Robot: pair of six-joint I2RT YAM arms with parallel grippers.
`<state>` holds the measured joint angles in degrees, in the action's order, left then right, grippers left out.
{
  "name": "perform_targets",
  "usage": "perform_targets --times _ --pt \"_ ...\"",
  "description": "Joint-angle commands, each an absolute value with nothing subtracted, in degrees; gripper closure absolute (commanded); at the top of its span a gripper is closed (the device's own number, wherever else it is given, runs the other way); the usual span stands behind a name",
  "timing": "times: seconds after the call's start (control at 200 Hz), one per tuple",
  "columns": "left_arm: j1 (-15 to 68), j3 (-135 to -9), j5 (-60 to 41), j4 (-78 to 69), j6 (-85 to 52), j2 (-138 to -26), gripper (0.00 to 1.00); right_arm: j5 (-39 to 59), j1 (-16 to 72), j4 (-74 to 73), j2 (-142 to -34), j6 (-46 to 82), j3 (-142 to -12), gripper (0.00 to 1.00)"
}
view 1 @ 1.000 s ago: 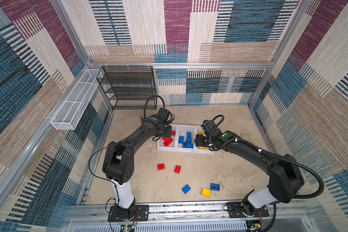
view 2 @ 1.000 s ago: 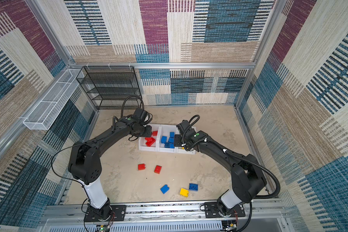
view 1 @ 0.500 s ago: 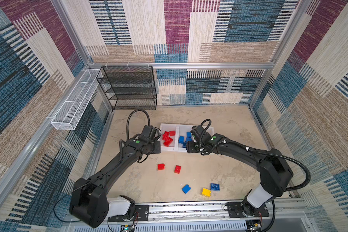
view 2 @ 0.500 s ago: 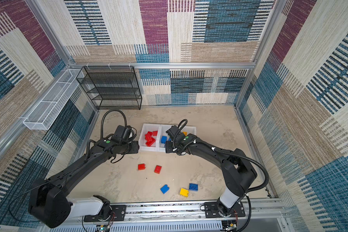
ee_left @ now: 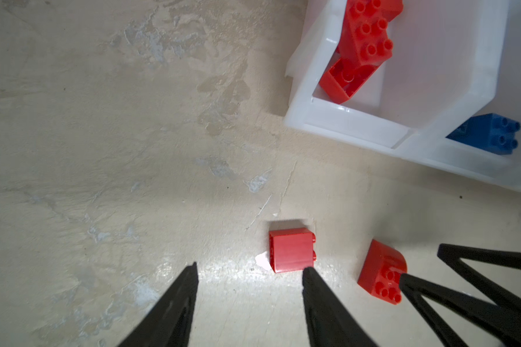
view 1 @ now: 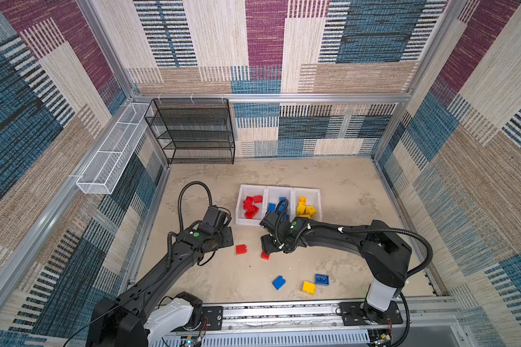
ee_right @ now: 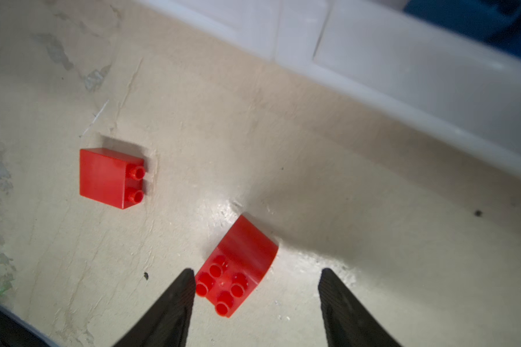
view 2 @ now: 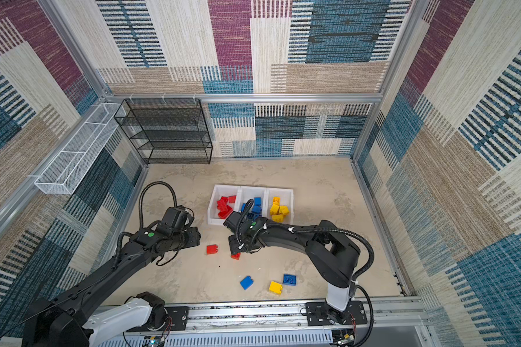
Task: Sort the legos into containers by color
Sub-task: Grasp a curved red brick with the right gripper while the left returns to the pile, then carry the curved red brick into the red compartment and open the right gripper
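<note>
Three joined white containers (view 1: 316, 192) hold red legos (view 1: 251, 205), blue legos (view 1: 272, 207) and yellow legos (view 1: 306, 208), one colour per bin. On the floor before them lie a square red lego (view 1: 241, 249) (ee_left: 292, 254) and a curved red lego (view 1: 265, 255) (ee_right: 238, 267). My left gripper (view 1: 226, 237) (ee_left: 251, 269) is open and empty. One of its fingertips is just short of the square lego. My right gripper (view 1: 266, 247) (ee_right: 257, 273) is open, low over the curved lego. That lego lies between its fingers, close against one.
Near the front lie a blue lego (view 1: 278, 282), a yellow lego (view 1: 309, 287) and a flat blue lego (view 1: 321, 279). A black mesh rack (view 1: 193, 132) stands at the back left, and a white wire basket (view 1: 112, 156) hangs on the left wall. The containers' rim (ee_left: 343, 120) is near both grippers.
Both grippers have left the containers and come forward and down to the two red legos on the floor. The legos on the floor have not moved.
</note>
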<state>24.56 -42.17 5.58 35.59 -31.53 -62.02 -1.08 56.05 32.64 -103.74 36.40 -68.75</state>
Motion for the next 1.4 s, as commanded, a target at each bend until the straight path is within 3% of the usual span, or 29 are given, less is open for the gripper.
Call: perform_targets --times 0.0,0.461,0.791,0.987,1.147,1.392 --pt "24.5 -41.6 4.1 34.9 -33.3 -61.5 0.41 -2.2 56.9 34.1 -105.6 38.0 -70.8 0.31" --pt "24.6 -37.5 3.3 34.5 -35.1 -57.5 0.41 -3.8 58.0 36.6 -107.9 39.5 -70.3 0.37" --pt "24.5 -37.2 2.7 34.1 -35.6 -57.6 0.41 -2.8 58.0 34.4 -107.2 39.6 -68.7 0.64" --pt "24.5 -37.1 3.1 34.9 -35.7 -57.0 0.4 -2.6 57.9 33.4 -105.4 38.5 -69.4 0.71" --pt "24.6 -37.0 2.9 35.5 -35.8 -56.4 0.41 -4.4 56.8 34.8 -105.5 33.2 -77.5 0.71" --pt "24.7 -36.7 2.0 36.6 -36.3 -54.6 0.41 -3.3 49.7 35.2 -113.9 24.0 -95.4 0.71"
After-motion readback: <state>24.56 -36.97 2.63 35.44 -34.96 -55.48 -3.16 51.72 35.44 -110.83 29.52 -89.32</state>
